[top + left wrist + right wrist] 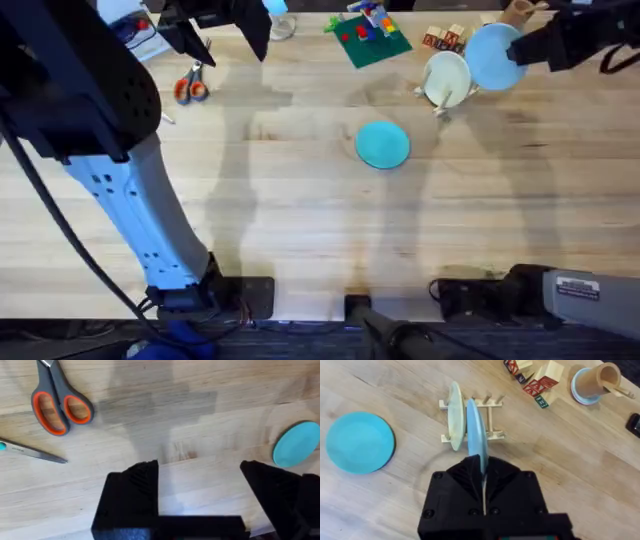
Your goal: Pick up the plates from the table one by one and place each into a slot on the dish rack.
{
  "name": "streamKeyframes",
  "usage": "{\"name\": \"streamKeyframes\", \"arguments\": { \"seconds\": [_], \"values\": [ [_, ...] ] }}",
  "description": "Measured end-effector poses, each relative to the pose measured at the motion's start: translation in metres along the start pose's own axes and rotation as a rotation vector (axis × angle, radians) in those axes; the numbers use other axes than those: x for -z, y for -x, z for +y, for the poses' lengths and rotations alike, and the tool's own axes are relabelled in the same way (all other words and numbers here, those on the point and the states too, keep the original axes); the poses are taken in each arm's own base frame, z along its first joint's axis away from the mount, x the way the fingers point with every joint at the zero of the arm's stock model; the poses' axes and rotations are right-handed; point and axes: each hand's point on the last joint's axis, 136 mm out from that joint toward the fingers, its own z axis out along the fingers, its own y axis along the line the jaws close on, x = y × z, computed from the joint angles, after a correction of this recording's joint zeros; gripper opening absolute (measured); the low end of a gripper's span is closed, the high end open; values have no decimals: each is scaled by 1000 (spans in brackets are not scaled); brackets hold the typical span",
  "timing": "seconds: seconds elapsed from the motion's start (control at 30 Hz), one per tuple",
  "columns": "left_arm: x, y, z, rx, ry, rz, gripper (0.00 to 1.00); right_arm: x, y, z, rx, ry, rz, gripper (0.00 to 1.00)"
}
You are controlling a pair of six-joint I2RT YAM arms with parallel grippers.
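Note:
A teal plate (382, 144) (359, 442) (297, 443) lies flat on the table (300, 220) near its middle. My right gripper (522, 52) (482, 467) is shut on the rim of the pale light-blue plate (493, 55) (476, 435), holding it on edge just above the dish rack (492, 420) (440, 98). This plate stands beside a cream plate (455, 415) (447, 78) that sits upright in one slot. My left gripper (200, 472) (220, 35) hovers open over bare table at the far left, holding nothing.
Orange-handled scissors (60, 405) (190, 85) lie at the far left. Lettered wooden blocks (535, 380) (443, 40), a wooden cup (595, 380) and a green board with coloured blocks (368, 38) stand along the far edge behind the rack.

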Motion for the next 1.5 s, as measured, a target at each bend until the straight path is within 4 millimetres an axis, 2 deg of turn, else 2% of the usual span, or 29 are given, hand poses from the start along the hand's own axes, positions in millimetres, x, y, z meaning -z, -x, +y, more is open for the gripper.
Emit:
{"name": "streamKeyframes", "arguments": {
  "seconds": [0.47, 0.63, 0.77, 1.5],
  "values": [
    [0, 0, 0, 0, 0, 0, 994, 0, 3, -3, 160, -15, -11, 31],
    [0, 0, 0, 0, 0, 0, 994, -12, 0, -4, 193, 2, 8, 31],
    [0, 0, 0, 0, 0, 0, 995, -23, -5, -4, 195, 23, 31, 31],
    [0, 0, 0, 0, 0, 0, 994, -23, 7, -8, 84, 7, -24, 31]
  ]
}}
